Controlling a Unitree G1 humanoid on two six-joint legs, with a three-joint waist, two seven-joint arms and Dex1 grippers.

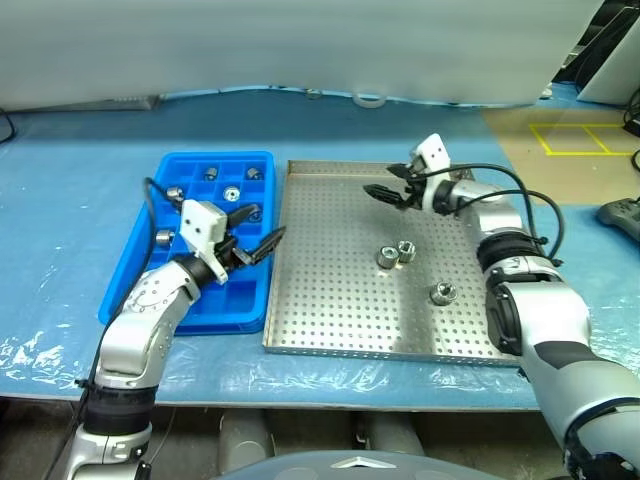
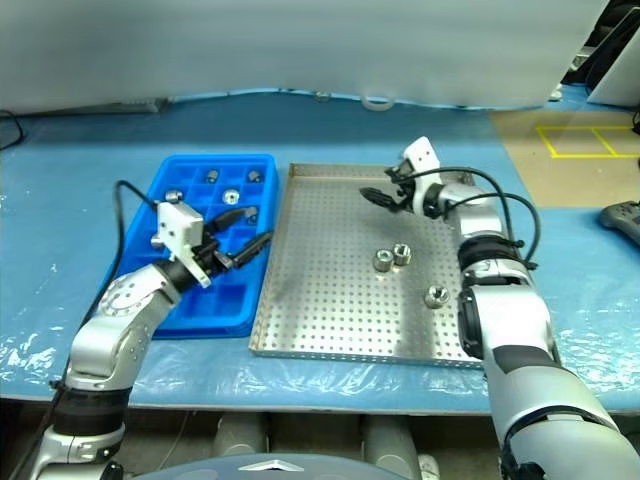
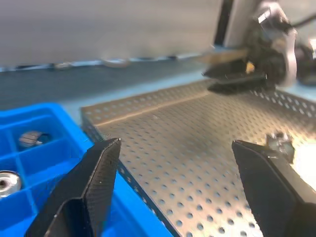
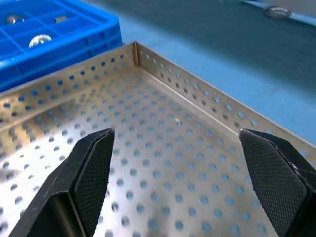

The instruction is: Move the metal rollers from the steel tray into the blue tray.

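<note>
The steel tray (image 1: 330, 310) lies mid-table with three metal rollers on its right half: two close together (image 1: 396, 254) and one nearer me (image 1: 443, 293). To its left, the blue tray (image 1: 190, 312) holds several rollers (image 1: 232, 193) in its far compartments. My left gripper (image 1: 262, 228) hangs open and empty over the blue tray's right edge, pointing toward the steel tray. My right gripper (image 1: 380, 182) is open and empty above the steel tray's far side, well behind the rollers. In the left wrist view, a roller (image 3: 279, 140) lies beyond the right finger.
A blue plastic-covered sheet (image 1: 80, 180) covers the table. A small white ring (image 1: 368, 99) lies at the table's far edge. At the right are yellow floor markings (image 1: 580, 135) and a dark device (image 1: 622, 215). Cables run along both arms.
</note>
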